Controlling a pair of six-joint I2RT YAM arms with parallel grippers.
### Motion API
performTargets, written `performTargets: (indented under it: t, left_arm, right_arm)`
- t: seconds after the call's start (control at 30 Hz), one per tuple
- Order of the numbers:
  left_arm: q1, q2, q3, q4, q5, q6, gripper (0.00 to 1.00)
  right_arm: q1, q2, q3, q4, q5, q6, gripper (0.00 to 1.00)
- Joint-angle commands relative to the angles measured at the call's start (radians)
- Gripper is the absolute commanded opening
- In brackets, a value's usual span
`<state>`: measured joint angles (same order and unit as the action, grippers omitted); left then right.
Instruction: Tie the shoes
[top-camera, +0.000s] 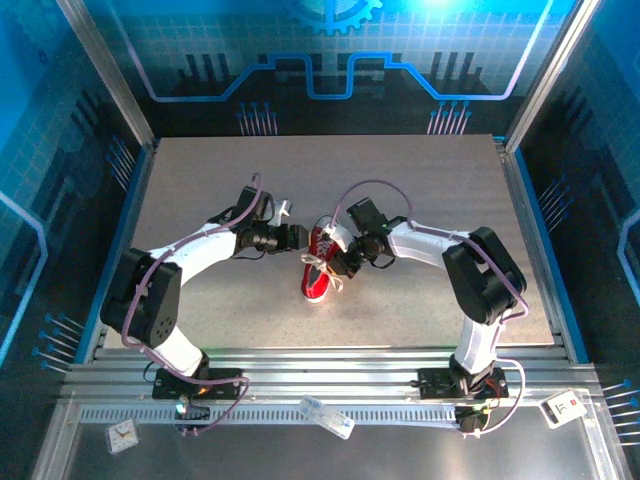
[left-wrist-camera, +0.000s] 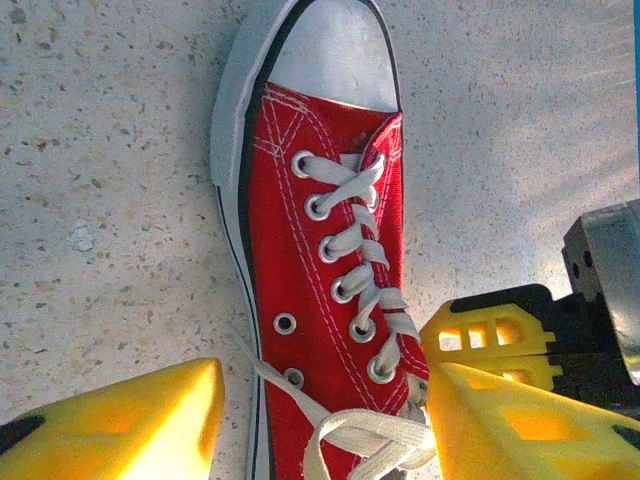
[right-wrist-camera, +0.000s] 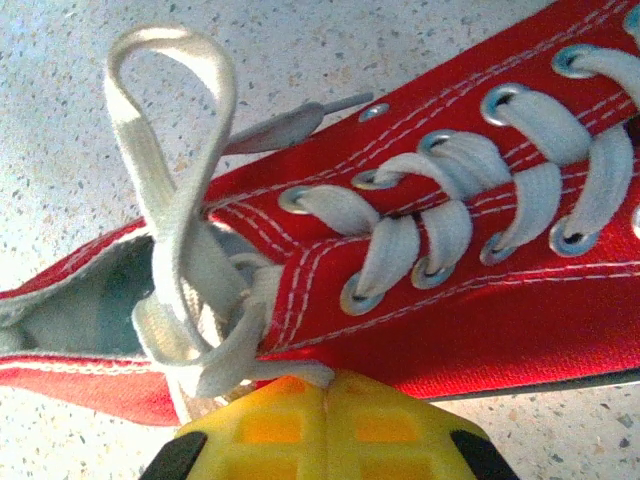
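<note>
The shoe (top-camera: 318, 272) is a small red canvas sneaker with a white sole and toe cap (left-wrist-camera: 330, 50), lying mid-table. Its white laces (left-wrist-camera: 350, 245) are threaded up the eyelets and bunch loosely at the ankle end. My left gripper (top-camera: 297, 238) (left-wrist-camera: 325, 385) stands open, its yellow fingers (left-wrist-camera: 130, 425) on either side of the ankle end, the loose laces between them. My right gripper (top-camera: 343, 262) (right-wrist-camera: 328, 385) is shut on a lace end (right-wrist-camera: 290, 372) beside the shoe's side. A lace loop (right-wrist-camera: 165, 110) stands up over the shoe's opening. The right gripper's fingers (left-wrist-camera: 490, 335) show beside the left one's.
The speckled table (top-camera: 450, 200) has bare room all round the shoe. Blue enclosure walls with metal posts (top-camera: 105, 70) fence the sides and back. Small white items (top-camera: 327, 416) lie on the metal rail in front of the arm bases.
</note>
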<state>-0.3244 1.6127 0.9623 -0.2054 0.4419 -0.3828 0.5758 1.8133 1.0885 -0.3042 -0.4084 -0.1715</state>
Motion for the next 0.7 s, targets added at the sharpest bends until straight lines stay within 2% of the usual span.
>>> performTargets:
  t: [0.0, 0.27, 0.67]
  left_arm:
    - [0.013, -0.028, -0.012, -0.019, 0.001, 0.007, 0.56]
    - [0.030, -0.035, -0.029, -0.005, 0.008, -0.008, 0.57]
    - [0.060, -0.026, -0.062, 0.049, 0.044, -0.069, 0.56]
  right_arm:
    - [0.007, -0.074, -0.039, 0.005, 0.011, -0.034, 0.00]
    - [-0.001, -0.128, -0.069, 0.012, 0.030, -0.008, 0.00]
    - [-0.028, -0.153, -0.118, -0.064, 0.099, 0.156, 0.00]
